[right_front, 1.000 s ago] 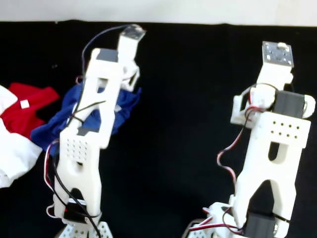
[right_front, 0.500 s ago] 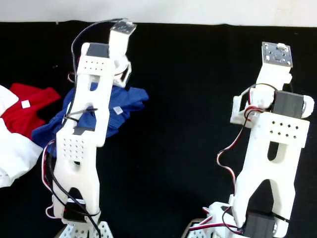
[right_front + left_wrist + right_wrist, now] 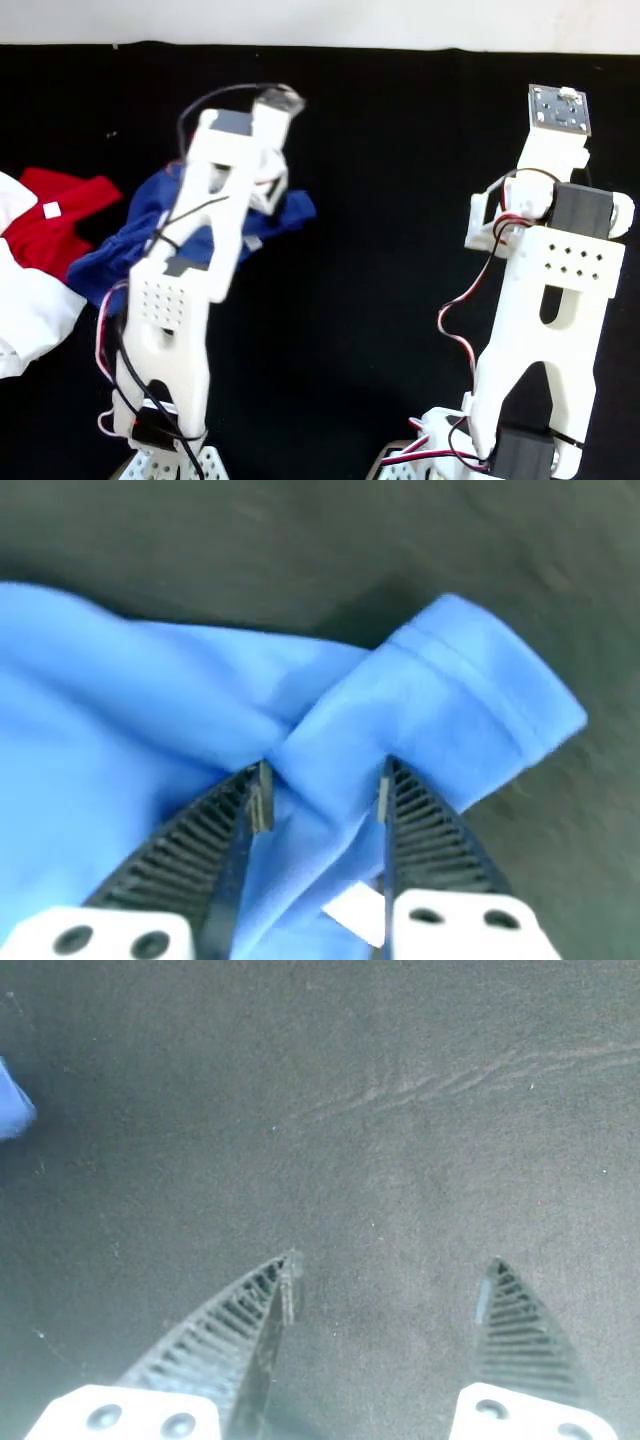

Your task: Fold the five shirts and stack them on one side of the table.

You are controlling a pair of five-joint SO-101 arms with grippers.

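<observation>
Shirts lie bunched up on the left side of the black worktop (image 3: 400, 150). The white shirt (image 3: 25, 300) is cut off by the edge of the high view, so part of it is hidden. The red shirt (image 3: 55, 215) sits just behind it and touches it. It has a small white label (image 3: 49, 210), too small to read.

The blue shirt (image 3: 105, 268) is next to the red one, toward the middle of the worktop. The left arm (image 3: 180, 290) stands in front of it and hides much of it. It is crumpled, not folded.

The left pincer (image 3: 322, 780) is part way closed. Its two black fingers (image 3: 225, 820) stand apart, with a raised fold of the blue shirt (image 3: 150, 700) loose between their tips. A sleeve end with a sewn hem (image 3: 480, 680) sticks out past the tips. A little white tag (image 3: 355, 910) peeks out of the cloth between the fingers, and half of it is hidden.

The right pincer (image 3: 390, 1270) is wide open. It holds nothing and points down at bare worktop with a few faint wrinkles (image 3: 450, 1075). A tiny bit of blue cloth (image 3: 10, 1110) shows at the edge of the right wrist view.
</observation>
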